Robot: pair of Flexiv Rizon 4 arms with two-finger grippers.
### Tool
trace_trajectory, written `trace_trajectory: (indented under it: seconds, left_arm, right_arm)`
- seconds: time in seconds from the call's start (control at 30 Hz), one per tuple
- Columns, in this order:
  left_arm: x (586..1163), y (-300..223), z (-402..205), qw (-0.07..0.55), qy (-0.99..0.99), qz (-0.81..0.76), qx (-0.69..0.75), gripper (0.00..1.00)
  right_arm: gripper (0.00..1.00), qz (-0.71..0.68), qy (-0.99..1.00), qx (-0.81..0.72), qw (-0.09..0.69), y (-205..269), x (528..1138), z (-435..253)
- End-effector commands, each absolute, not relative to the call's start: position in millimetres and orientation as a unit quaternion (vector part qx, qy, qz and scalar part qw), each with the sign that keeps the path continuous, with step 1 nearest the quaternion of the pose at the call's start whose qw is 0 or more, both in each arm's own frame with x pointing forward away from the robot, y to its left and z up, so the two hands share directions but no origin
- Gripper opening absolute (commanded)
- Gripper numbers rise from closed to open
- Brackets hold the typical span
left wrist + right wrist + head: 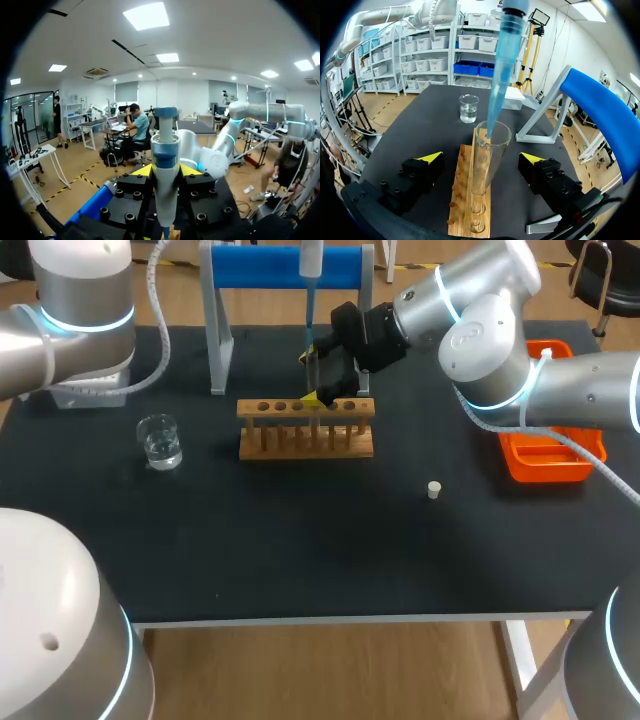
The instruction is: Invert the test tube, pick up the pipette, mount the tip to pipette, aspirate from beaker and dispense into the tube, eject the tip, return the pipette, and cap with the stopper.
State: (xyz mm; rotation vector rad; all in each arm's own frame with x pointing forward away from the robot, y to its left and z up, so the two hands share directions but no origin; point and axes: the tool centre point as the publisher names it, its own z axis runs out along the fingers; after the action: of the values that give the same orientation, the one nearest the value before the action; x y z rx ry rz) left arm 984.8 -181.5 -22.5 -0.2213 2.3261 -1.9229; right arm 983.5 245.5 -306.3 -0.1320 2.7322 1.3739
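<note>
Left tool (pixel 166 171) grips pipette (pixel 165 150) upright, tip (pixel 496 95) inside test tube (pixel 481 175); right tool (pixel 482 157) straddles it, fingers apart.

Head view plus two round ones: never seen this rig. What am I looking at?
Two robot arms work at a black table. The head view looks down from above and behind them. Each round picture comes from a camera on one arm's wrist, looking out along its fingers.

On the table are a wooden rack, a glass beaker, a small white stopper, an orange tray and a blue stand.

The left gripper holds the pipette, whose tip reaches into the tube standing in the rack. The right gripper has its fingers open on either side of the tube, not touching it.
</note>
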Motion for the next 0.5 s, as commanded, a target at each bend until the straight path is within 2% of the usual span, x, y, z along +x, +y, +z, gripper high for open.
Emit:
trace_trajectory:
  seconds: [0.03, 0.5]
  left_arm:
    - [983.3, -180.7, -23.5, 0.063, 0.764, -0.637, -0.078, 0.00]
    - [985.9, -175.1, -23.9, 0.074, 0.715, -0.690, -0.087, 0.00]
  right_arm:
    - [1.00, 0.447, 0.892, -0.043, 0.040, 245.2, 983.2, -305.5]
    - [1.00, 0.447, 0.892, -0.043, 0.040, 245.2, 983.2, -305.5]
